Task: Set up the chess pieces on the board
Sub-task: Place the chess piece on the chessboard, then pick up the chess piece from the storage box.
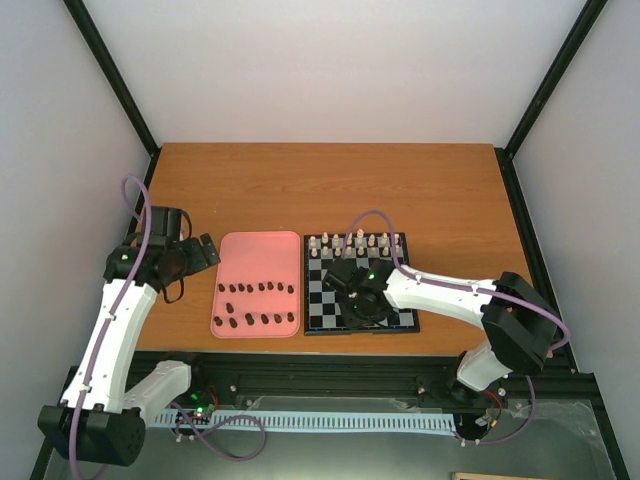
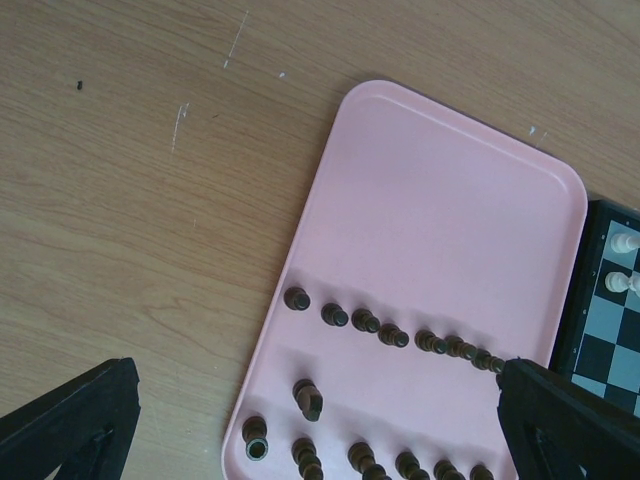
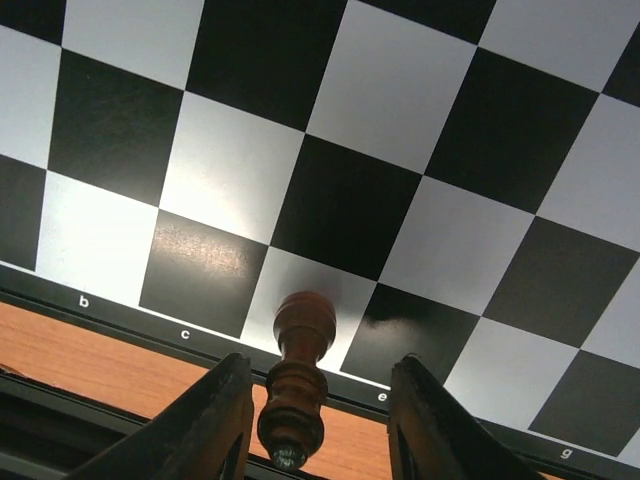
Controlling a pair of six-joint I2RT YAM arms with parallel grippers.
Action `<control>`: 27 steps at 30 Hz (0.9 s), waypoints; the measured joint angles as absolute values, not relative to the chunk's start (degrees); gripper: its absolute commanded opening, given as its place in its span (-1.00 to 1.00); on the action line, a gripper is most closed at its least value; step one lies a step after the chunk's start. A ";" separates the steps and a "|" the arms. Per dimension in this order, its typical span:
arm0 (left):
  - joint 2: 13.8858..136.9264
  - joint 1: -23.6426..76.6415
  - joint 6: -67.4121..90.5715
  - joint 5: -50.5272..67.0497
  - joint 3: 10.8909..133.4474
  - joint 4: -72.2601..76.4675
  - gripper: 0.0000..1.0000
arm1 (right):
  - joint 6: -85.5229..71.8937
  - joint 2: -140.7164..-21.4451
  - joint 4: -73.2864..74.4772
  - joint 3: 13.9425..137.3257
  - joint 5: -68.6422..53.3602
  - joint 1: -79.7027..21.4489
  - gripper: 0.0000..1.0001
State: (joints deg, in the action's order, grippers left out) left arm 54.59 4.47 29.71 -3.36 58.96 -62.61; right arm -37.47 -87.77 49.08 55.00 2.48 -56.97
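Right gripper (image 3: 322,365): fingers part-open around a chess piece (image 3: 297,385) — grip unclear.
Left gripper (image 2: 318,372): wide open, empty.
Risk: piece topples off the board (image 3: 340,200) rim if loose.

**Top external view:** The right gripper (image 1: 357,305) is covering the centre squares of the board (image 1: 315,325) and is hiding whatever sits between its fingers. The chess pieces (image 1: 255,305) on the pink tray (image 1: 260,245) are showing too small to sort by type.

**Left wrist view:** The bottom edge is cutting off the tray's 6 o'clock end, the lower row of pieces and the left gripper (image 2: 318,372). Its finger (image 2: 560,420) at 4 o'clock is masking the upper row's end. The right edge is cropping the board and the white pieces (image 2: 622,262) at 3 o'clock.

**Right wrist view:** The bottom edge is cutting off both fingers (image 3: 215,420). The dark piece (image 3: 298,370) is hiding the rim letter between c and e.
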 measured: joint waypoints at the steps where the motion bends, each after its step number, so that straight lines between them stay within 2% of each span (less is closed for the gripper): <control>1: 54.52 4.45 29.71 -3.38 58.81 -62.61 0.99 | -37.43 -87.77 49.23 54.98 2.48 -56.97 -0.20; 7: 53.98 4.43 29.74 -3.36 58.52 -62.61 1.00 | -36.88 -87.09 50.00 55.61 2.28 -56.97 0.12; 11: 53.49 4.43 29.74 -3.36 58.50 -62.61 0.99 | -35.38 -86.61 52.05 60.47 2.24 -56.95 0.22; 15: 53.36 4.43 29.74 -3.36 58.50 -62.61 0.99 | -33.43 -86.72 52.97 68.07 1.23 -56.93 0.22; 19: 53.39 4.43 29.71 -3.36 58.48 -62.61 0.99 | -31.35 -89.89 53.30 76.86 0.14 -56.93 0.13; 27: 53.43 4.43 29.71 -3.36 58.48 -62.59 0.99 | -26.20 -106.74 52.84 91.85 -0.93 -56.90 -0.10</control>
State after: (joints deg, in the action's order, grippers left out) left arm 53.43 4.43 29.71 -3.36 58.48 -62.59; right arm -26.20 -106.74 52.84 91.85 -0.93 -56.90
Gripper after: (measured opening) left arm 0.998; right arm 0.492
